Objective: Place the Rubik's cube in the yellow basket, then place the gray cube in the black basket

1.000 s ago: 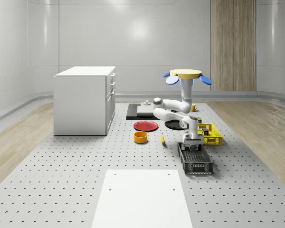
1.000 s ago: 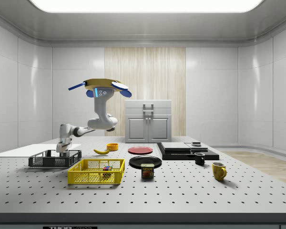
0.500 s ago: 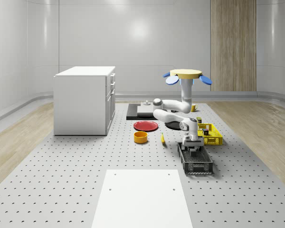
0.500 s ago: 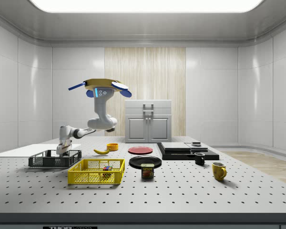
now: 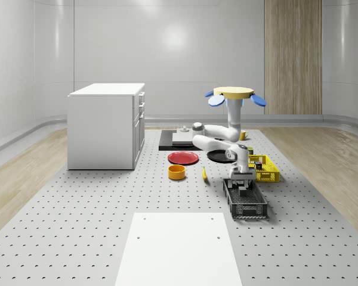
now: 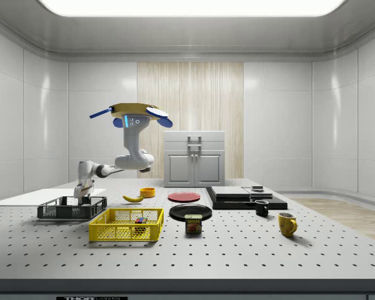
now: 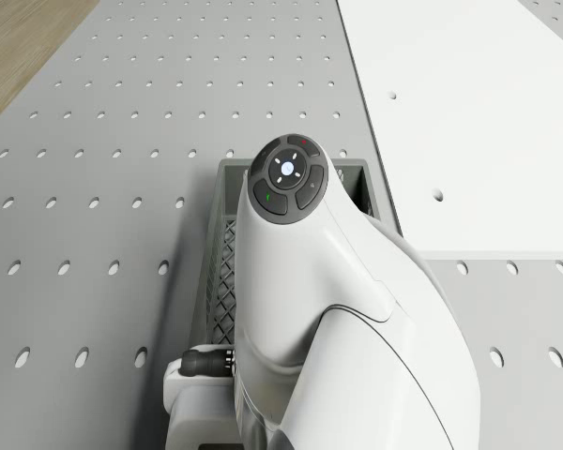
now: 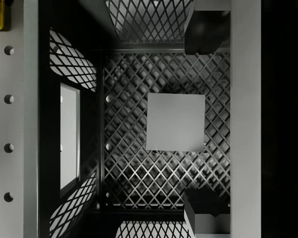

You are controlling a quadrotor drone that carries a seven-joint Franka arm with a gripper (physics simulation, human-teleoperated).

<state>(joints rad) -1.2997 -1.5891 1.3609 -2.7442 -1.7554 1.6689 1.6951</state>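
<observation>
Gray cube [image 8: 176, 122]: lay flat on the black basket [image 8: 139, 64] floor, directly below end effector [image 8: 206, 126].
End effector: released, fingers apart either side, cube not touched.
Drone [image 5: 235, 94]: hovered over the desk [image 5: 95, 202].
Rubik's cube [image 6: 140, 220]: sat in the yellow basket [image 6: 126, 232].

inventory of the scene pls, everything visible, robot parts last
Gray cube: 1, light gray, on the mesh floor of the black basket, between the fingers, untouched.
Black mesh basket: 1, table front.
Yellow mesh basket: 1, holds the multicoloured Rubik's cube.
Red plate: 1, mid-table.
Black plate: 1, behind the can.
Yellow-orange bowl: 1, beside the banana.
Banana: 1, yellow.
Labelled can: 1, dark.
Black mug: 1.
Yellow mug: 1.
White cabinet: 1.
Black slab: 1.
White sheet: 1.
Drone: hovers over the table.
Gripper: open, above the black basket.
</observation>
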